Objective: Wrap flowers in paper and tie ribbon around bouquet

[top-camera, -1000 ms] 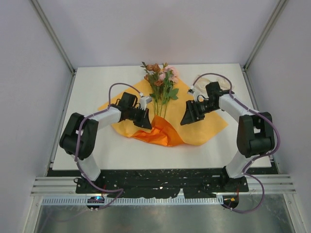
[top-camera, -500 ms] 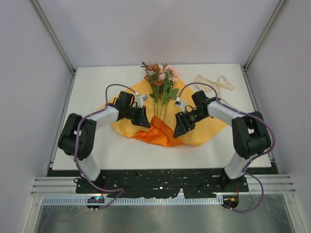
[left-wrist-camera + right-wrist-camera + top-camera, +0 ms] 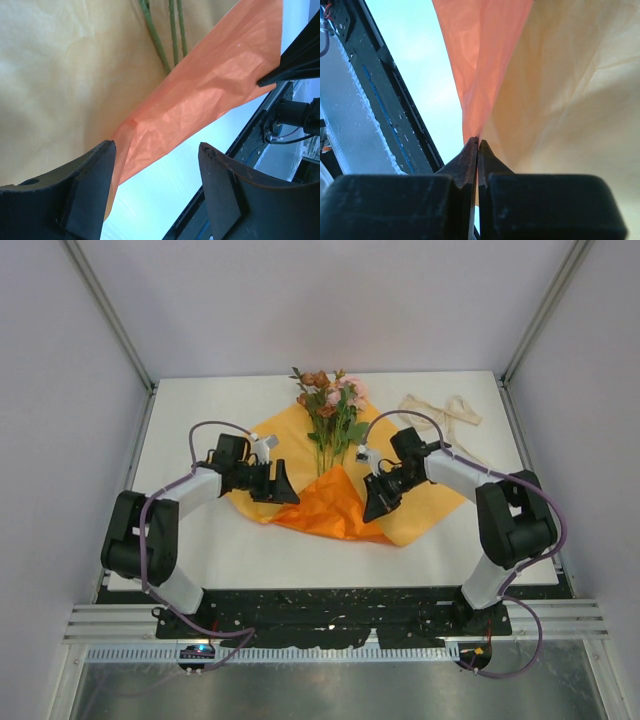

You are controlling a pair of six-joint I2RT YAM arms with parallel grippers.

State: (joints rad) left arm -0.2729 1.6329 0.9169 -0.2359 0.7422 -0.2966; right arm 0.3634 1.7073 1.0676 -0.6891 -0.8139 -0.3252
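One pair of jaws, the right gripper's (image 3: pixel 478 142), pinches the paper (image 3: pixel 480 60); the left gripper's (image 3: pixel 155 150) stand apart, empty.

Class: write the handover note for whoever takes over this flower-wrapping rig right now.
Left gripper: open, holding nothing, beside the folded flap.
Right gripper: shut on the paper at the flap's right edge.
Flowers: on the paper, stem ends under the flap.
Ribbon: loose at far right, off the paper.
Done: near corner folded up.
Left: wrap the sides, tie the ribbon.
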